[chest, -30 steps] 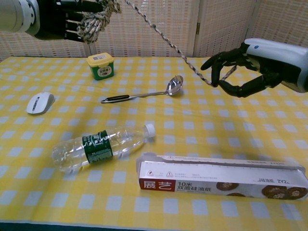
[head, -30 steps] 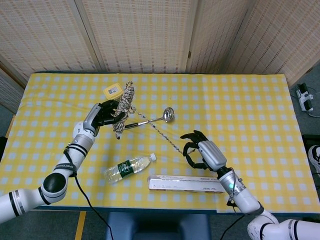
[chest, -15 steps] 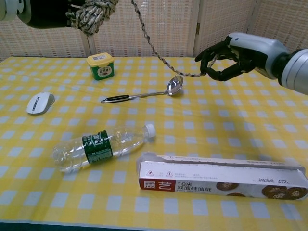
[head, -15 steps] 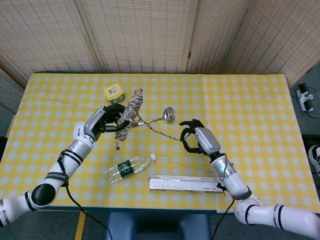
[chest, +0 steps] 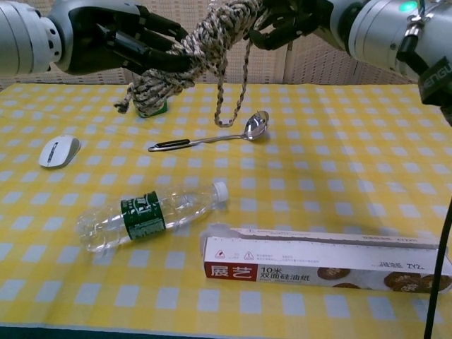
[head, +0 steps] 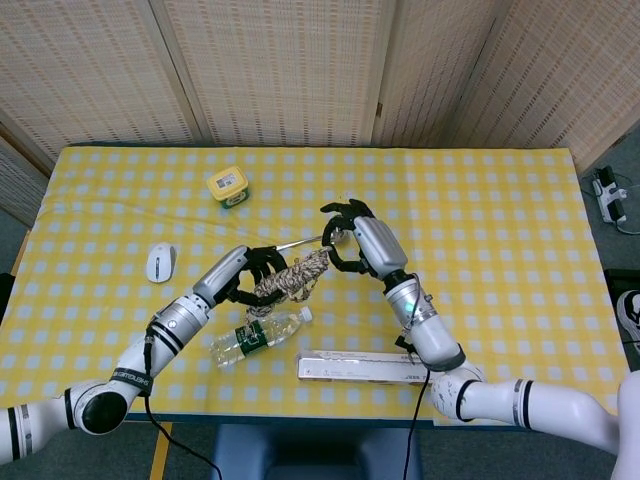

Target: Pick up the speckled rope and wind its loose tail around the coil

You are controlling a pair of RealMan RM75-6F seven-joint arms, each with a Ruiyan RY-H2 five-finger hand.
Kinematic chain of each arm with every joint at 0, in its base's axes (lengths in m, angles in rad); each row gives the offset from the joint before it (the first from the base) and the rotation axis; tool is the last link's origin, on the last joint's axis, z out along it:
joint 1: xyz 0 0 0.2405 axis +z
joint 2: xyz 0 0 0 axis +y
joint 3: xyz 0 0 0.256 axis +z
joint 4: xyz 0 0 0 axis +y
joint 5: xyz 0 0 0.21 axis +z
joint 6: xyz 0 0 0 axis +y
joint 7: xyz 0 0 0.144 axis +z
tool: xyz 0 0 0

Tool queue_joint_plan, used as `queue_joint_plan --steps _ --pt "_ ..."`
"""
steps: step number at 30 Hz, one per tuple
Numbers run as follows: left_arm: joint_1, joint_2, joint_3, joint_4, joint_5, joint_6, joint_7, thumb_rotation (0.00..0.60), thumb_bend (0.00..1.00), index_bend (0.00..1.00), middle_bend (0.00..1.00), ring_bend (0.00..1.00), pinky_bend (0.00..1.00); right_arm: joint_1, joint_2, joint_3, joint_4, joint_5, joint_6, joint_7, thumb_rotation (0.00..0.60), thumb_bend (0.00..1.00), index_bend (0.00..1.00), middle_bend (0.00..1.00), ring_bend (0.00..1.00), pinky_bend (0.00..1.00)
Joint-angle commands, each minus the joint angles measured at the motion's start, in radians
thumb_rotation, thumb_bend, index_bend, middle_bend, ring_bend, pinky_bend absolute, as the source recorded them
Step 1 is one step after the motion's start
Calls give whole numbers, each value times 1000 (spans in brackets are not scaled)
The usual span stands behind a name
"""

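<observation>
The speckled brown-and-white rope coil [chest: 185,49] is already off the bench and held in the air over the yellow-checked bench [head: 520,230], above the clear plastic water bottle [head: 256,335]; picking up looks done, and winding appears under way but not finished; the left hand [head: 247,283] has its dark fingers [chest: 131,42] closed around one end of the coil, gripping it; the right hand [head: 356,238] sits at the other end, fingers curled at the rope, seemingly pinching the loose tail [chest: 233,85], though the exact contact is hard to make out; in the chest view a loop of that tail hangs down from the coil's right end, slack, above the metal spoon [chest: 212,138] lying on the bench; so some tail is left to wrap, by my reading; the coil itself is a thick, lumpy bundle lying roughly crosswise between the two hands, its strands twisted and mottled, the lower left end bulkier and a short stub sticking out there; it looks soft and likely to loosen if the grip slackens
</observation>
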Motion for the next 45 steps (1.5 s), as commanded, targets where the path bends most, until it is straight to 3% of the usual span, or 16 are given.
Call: queue_joint_plan --steps 1,14,24,36,45 --pt "-30 -19 39 7 11 31 46 600 516 599 609 567 582 19 -14 16 -22 7 25 -19 600 614 626 234 165 50" --pt "-132 -63 128 3 -63 110 178 600 514 598 609 565 578 33 -8 27 -92 -31 58 1 600 614 626 235 164 50" --pt "-238 -123 168 58 -300 186 306 600 516 596 609 566 579 18 23 -10 -184 -117 72 10 600 614 626 235 164 50" --pt "-286 -114 112 154 -641 136 217 600 517 596 609 571 591 -14 33 -118 -257 -258 120 -59 600 614 626 235 164 50" --pt "-205 -34 55 147 -622 96 85 600 518 596 609 571 594 -81 45 -186 -243 -324 167 -19 600 614 626 234 158 50"
